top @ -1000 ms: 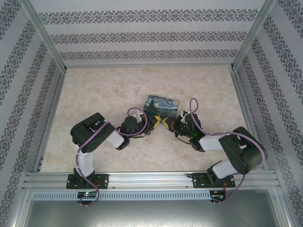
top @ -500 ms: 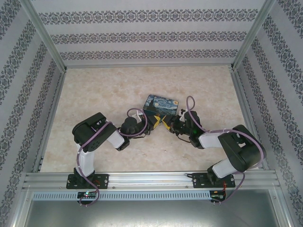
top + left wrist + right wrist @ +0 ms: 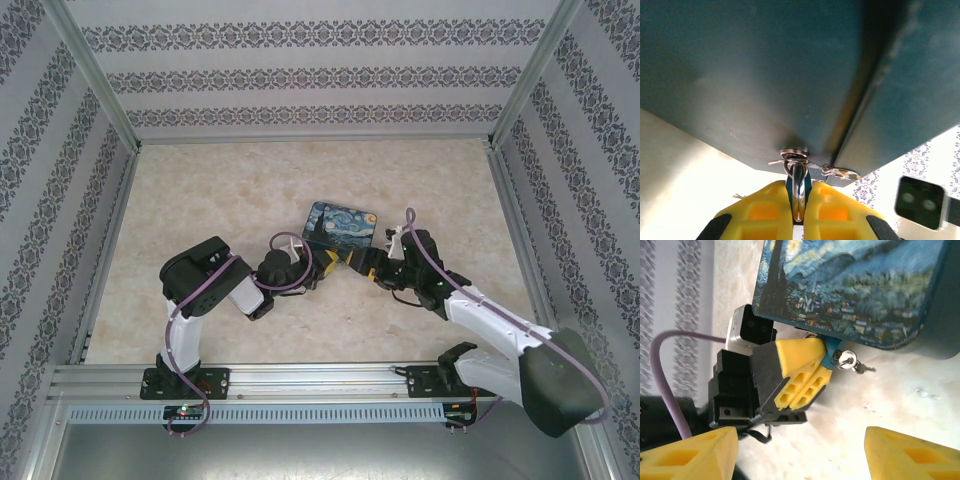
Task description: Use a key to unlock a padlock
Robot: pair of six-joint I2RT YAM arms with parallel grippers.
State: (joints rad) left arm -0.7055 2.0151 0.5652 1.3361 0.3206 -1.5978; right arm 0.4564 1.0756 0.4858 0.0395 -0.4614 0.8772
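Observation:
The tiny blue padlock point(image 3: 832, 351) hangs from the hasp point(image 3: 795, 155) on the front of the Starry Night box point(image 3: 850, 285). My left gripper point(image 3: 822, 360) is shut on its silvery shackle point(image 3: 798, 192), with a yellow finger on each side. A silvery key head with a ring point(image 3: 847, 359) sticks out of the padlock's end, and a small dark key point(image 3: 863, 368) trails from the ring. My right gripper point(image 3: 800, 455) is open a short way in front of the key, touching nothing. In the top view the left gripper point(image 3: 335, 262) and right gripper point(image 3: 368, 266) face each other below the box point(image 3: 340, 222).
The box rests on the pale marbled tabletop point(image 3: 230, 190), inside patterned walls and metal frame posts point(image 3: 95, 75). The left wrist camera housing point(image 3: 747, 330) sits close beside the box's corner. The right arm stretches low across the near right of the table point(image 3: 500, 330).
The right arm has stretched out, its elbow dropping toward the near right, and its gripper has backed slightly off the padlock. The left gripper has kept its hold on the padlock.

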